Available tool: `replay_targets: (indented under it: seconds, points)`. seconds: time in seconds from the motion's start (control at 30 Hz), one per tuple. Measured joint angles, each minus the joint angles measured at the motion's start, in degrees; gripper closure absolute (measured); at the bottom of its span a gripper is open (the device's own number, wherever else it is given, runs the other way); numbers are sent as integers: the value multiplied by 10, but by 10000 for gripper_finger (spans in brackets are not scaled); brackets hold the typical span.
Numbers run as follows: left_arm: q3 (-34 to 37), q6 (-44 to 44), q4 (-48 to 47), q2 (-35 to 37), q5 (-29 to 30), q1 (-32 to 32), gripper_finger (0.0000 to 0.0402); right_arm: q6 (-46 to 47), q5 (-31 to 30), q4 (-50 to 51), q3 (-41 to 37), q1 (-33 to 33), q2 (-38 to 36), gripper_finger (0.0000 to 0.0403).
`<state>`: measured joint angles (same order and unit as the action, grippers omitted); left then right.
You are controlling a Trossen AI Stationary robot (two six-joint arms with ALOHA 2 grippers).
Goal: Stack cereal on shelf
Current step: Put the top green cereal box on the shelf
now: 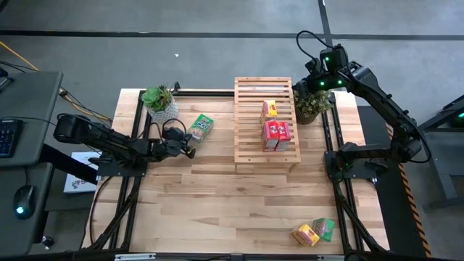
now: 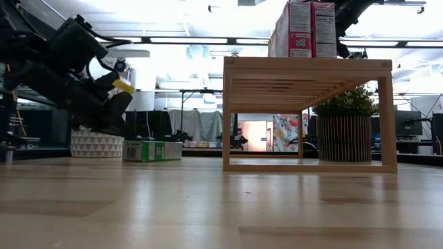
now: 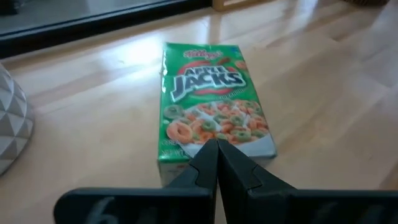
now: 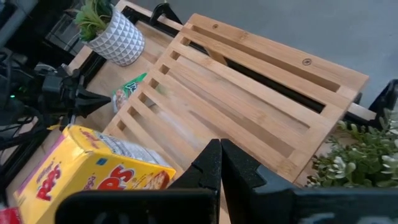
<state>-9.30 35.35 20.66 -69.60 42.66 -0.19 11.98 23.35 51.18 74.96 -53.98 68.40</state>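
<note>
The left wrist view shows the left gripper [image 3: 217,163], fingers pressed together and empty, just short of a flat green box [image 3: 208,102]. The right gripper [image 4: 220,167], likewise closed, hovers above the rack [image 1: 265,121]. Three boxes stand there, apparently; two more [image 1: 314,232] lie apart.

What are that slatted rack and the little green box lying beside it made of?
The rack looks like pale, smooth, unpainted wood, possibly bamboo: parallel slats with visible grain and screw heads show in the right wrist view. The green box looks like thin printed cardboard with a slightly glossy face, judging by its folded edges and cereal artwork.
</note>
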Motion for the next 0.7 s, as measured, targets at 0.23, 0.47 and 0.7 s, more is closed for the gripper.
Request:
replay_targets:
  seconds: [0.23, 0.47, 0.7]
  points:
    - [0, 15, 2, 0, 1, 2, 401, 0, -2, 0, 0, 0, 0, 403]
    - [-1, -12, 77, 0, 33, 5, 401, -2, -2, 0, 0, 0, 0, 403]
    - [0, -16, 89, -35, 5, 42, 401, -3, -2, 0, 0, 0, 0, 403]
